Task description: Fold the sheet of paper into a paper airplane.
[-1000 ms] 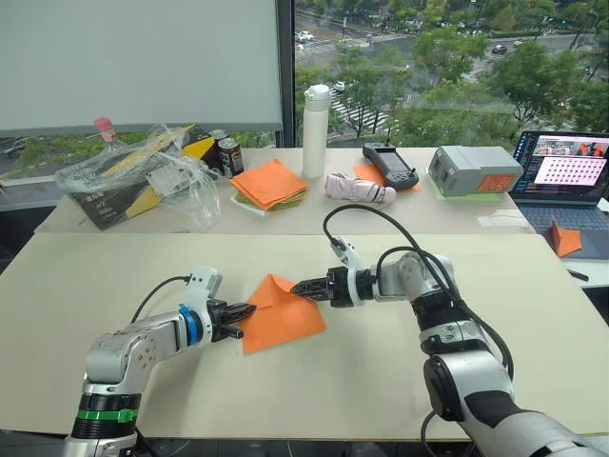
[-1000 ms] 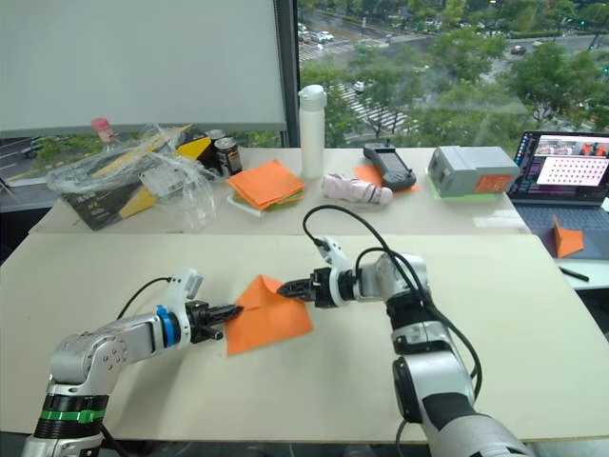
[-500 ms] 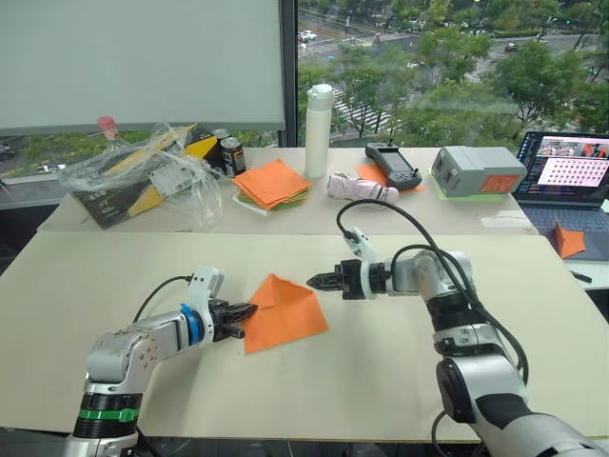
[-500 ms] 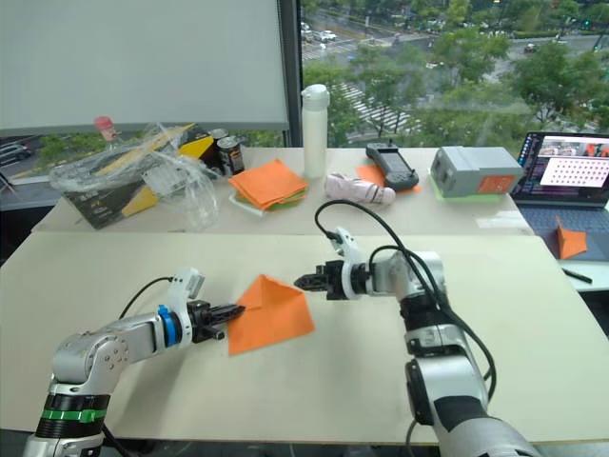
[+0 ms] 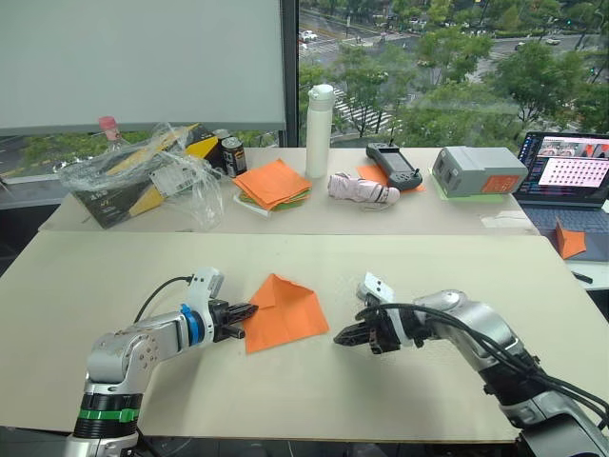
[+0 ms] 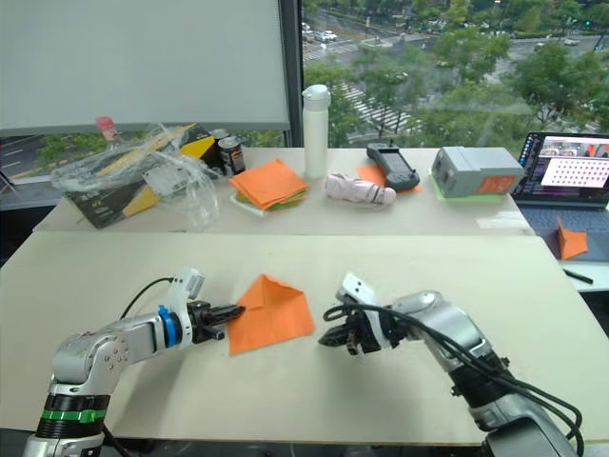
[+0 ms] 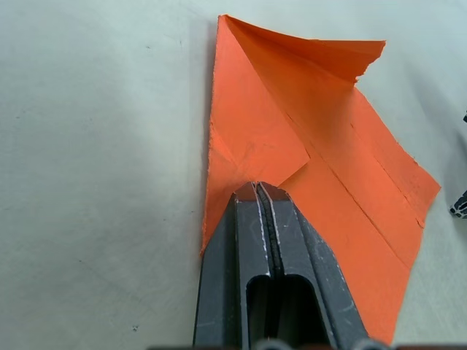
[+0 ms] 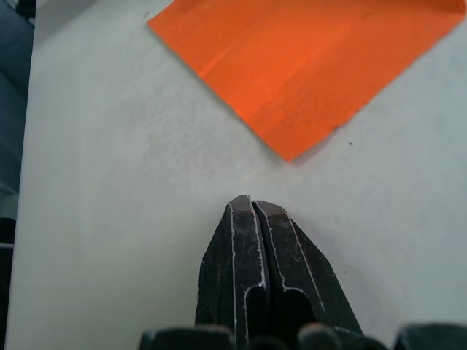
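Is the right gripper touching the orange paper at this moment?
No: the right gripper is shut with bare table between its tips and the sheet of paper.

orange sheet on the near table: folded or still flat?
Partly folded. The sheet of paper shows creases and a turned-over corner flap; left gripper presses its edge.

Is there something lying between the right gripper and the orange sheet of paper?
No. In the right wrist view, only bare table separates the right gripper, fingers shut, from the near corner of the sheet of paper.
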Available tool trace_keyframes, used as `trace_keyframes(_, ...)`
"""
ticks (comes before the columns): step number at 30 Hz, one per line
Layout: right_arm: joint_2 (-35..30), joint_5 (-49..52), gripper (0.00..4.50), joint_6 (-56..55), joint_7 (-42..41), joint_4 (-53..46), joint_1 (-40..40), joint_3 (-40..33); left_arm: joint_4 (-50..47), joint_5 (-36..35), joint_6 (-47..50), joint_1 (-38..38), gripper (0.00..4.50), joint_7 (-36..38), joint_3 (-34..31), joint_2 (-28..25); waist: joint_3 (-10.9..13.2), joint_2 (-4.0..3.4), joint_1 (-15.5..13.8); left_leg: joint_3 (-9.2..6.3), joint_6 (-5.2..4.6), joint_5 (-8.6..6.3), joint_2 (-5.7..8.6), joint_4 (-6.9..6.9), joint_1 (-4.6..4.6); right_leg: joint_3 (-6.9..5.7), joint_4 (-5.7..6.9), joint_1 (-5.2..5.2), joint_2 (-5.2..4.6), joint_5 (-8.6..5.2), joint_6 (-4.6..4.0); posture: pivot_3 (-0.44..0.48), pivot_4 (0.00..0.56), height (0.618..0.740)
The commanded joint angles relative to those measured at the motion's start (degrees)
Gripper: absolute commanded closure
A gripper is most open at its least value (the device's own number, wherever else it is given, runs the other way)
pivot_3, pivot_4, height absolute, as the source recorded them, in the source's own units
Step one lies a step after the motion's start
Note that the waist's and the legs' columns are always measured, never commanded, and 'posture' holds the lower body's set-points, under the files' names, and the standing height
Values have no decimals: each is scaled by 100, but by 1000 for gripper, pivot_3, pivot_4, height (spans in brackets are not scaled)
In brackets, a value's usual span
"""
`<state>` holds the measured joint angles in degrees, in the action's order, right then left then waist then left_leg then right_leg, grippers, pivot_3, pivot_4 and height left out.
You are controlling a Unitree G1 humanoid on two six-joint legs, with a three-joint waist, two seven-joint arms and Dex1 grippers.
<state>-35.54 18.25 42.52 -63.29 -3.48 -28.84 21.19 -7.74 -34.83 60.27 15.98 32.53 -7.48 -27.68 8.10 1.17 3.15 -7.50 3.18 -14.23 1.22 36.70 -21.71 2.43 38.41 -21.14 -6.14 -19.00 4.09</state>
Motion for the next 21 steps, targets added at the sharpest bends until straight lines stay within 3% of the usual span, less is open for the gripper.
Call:
trace_keyframes(1, 142, -289, 4481, -410, 220, 2, 33, 84, 203, 101, 176, -89, 4500, -59, 176, -43, 0, 0, -1, 0, 0, 0, 0, 0, 1, 0, 0, 1, 0, 0, 0, 0, 150, 740)
trace_keyframes(11, 565, -570, 4481, -900, 647, 414, -43, -173, 226, 96, 182, -57, 4500, -72, 175, -46, 0, 0, -37, -1, 0, 0, -2, 0, 15, 2, 2, 10, 1, 0, 0, 0, 150, 740)
trace_keyframes(21, 171, -540, 4481, -1102, 202, 514, 11, -229, 207, 81, 205, -70, 4500, -63, 164, -88, 0, 0, -69, 0, 0, 0, 1, 0, 15, 2, -2, 13, 0, 0, 0, 0, 150, 740)
